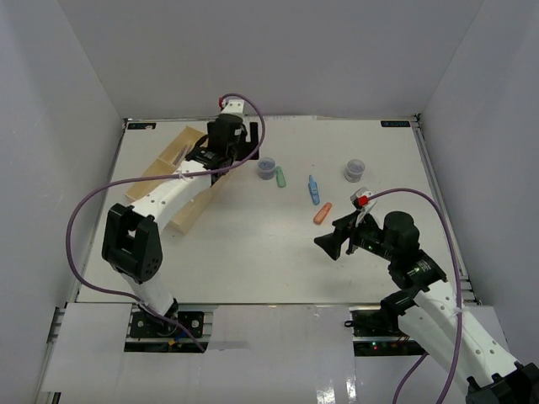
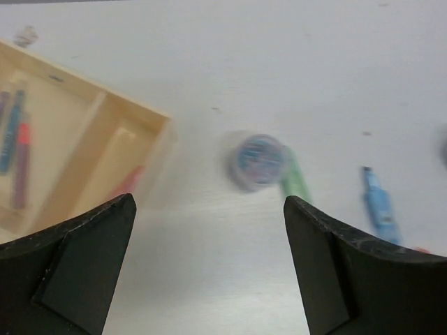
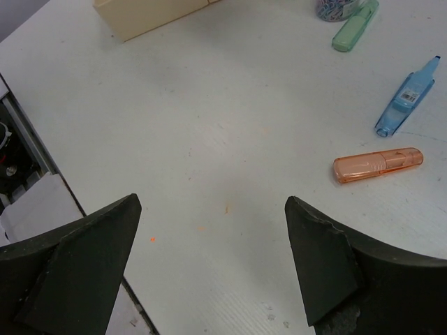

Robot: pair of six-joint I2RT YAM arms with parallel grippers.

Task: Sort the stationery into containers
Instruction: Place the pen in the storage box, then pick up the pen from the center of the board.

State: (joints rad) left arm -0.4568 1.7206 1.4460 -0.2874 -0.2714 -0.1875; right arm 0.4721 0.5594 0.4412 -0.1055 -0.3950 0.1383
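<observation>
Left hand (image 2: 209, 202) and right hand (image 3: 213, 202) hang empty (both spread wide).

Pale cream-yellow wooden divided tray (image 2: 105, 98) holding thin blue, purple and orange-red pens (image 2: 21, 167) and a blurred pink chunky marker (image 2: 127, 183). On the white tabletop (image 3: 209, 125): a greyish round jar (image 2: 260, 160) speckled blue inside, a translucent green marker (image 3: 355, 26), a light blue marker (image 3: 407, 95) and a translucent orange marker (image 3: 377, 165).

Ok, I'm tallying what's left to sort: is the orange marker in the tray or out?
Out. The orange marker lies on the table, well clear of the tray, near the blue marker.
</observation>
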